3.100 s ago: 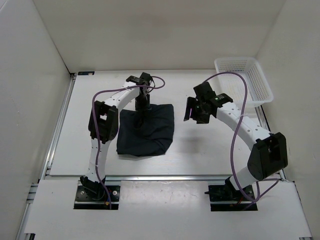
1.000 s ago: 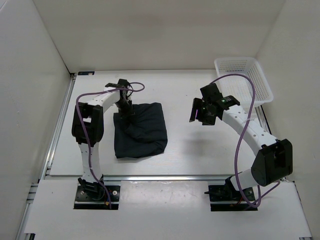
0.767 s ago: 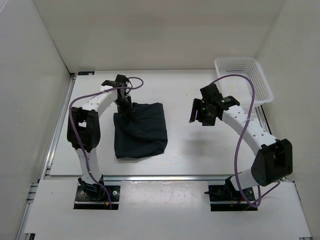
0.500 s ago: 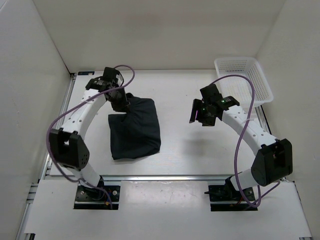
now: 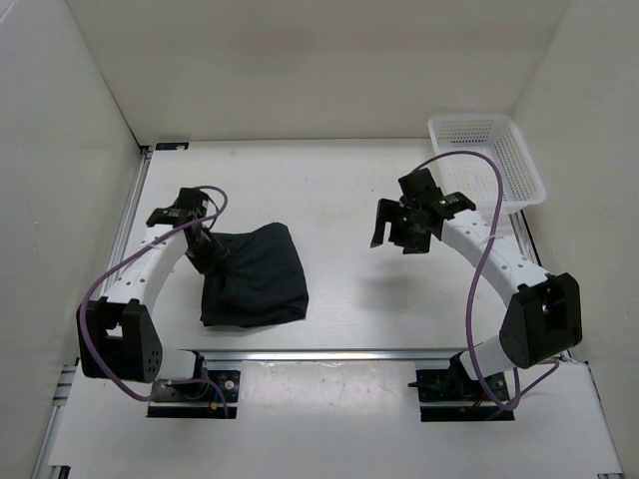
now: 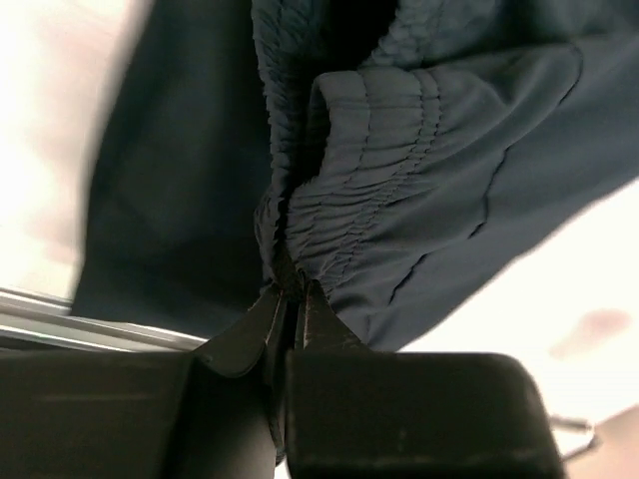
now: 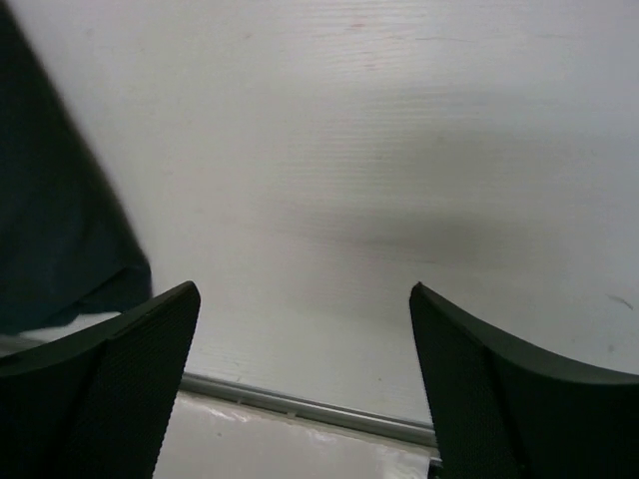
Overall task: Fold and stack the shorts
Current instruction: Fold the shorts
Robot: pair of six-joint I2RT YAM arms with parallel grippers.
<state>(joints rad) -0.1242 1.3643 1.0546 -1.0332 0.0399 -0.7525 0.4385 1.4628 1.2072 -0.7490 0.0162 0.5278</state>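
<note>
We see a white table (image 5: 349, 289) boxed in by pale walls (image 5: 329, 70) on three sides, with an aluminium rail (image 5: 349, 352) along its near edge. The left arm (image 5: 150, 264) bends out over the left part of the table. The right arm (image 5: 489, 254) arcs up the right side, a purple cable (image 5: 469, 289) looping along it

The shorts (image 5: 255, 279) sit left of centre, close to the near edge. They're bunched into a rough dark rectangle, creased, not a flat neat fold. The white mesh basket (image 5: 524, 165) is in the far right corner against the wall, well apart from the shorts

The left gripper (image 5: 208, 259) is at the shorts' far-left corner. In the left wrist view we see the left gripper (image 6: 292, 289) pinched tight on the gathered elastic waistband (image 6: 349, 200), with fabric wedged right between the tips and the rest of the shorts (image 6: 479, 130) spreading away from them. From above we can see that corner is lifted off the table

The right gripper (image 5: 394, 225) hovers over bare table right of centre, jaws spread wide with nothing between them. In the right wrist view the right gripper (image 7: 302, 289) frames plain tabletop and the rail (image 7: 300, 409). An edge of the shorts (image 7: 50, 230) shows at far left, beside the left finger, and both fingers (image 7: 130, 369) look clear of it
</note>
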